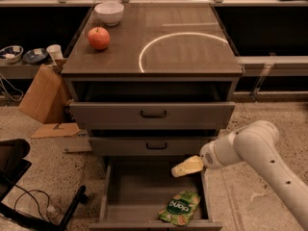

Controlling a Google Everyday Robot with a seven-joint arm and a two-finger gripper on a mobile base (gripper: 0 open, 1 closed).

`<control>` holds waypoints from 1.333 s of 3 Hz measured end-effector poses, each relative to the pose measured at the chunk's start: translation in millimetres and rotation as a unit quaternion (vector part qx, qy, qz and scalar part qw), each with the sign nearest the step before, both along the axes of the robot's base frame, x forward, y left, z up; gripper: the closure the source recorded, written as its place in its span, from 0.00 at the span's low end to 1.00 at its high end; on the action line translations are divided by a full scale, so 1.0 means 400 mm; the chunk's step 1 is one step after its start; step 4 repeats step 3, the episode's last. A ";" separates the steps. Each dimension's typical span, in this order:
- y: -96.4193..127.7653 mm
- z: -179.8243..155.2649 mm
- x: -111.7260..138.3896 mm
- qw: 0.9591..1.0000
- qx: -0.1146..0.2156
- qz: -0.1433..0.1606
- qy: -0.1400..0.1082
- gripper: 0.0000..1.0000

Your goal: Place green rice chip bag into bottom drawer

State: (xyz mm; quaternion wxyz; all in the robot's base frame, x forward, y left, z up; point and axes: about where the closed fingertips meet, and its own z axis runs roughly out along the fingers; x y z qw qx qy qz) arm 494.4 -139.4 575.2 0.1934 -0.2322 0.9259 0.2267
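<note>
**One readable mark: the bag logo**

Only legible txt is on the green rice chip bag point(180, 208), lower centre of frame. The bag lies flat in the bottom drawer point(139, 189), toward the front right corner. The dark green round logo sits mid-pouch w/ white lowercase lettering, approx 4 letters, upside down to the cam. It looks like "dang", but that's not certain, as the letters are small. Rest of the pouch print is too small to read. The gripper point(177, 171) hangs over the drawer's right side, just right of frame centre, above & apart from the bag.
</note>
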 end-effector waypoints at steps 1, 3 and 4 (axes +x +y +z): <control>-0.086 0.194 -0.100 0.996 -0.084 -0.021 0.015 0.00; -0.088 0.609 -0.330 0.979 -0.172 -0.083 -0.075 0.00; -0.088 0.609 -0.330 0.979 -0.172 -0.083 -0.075 0.00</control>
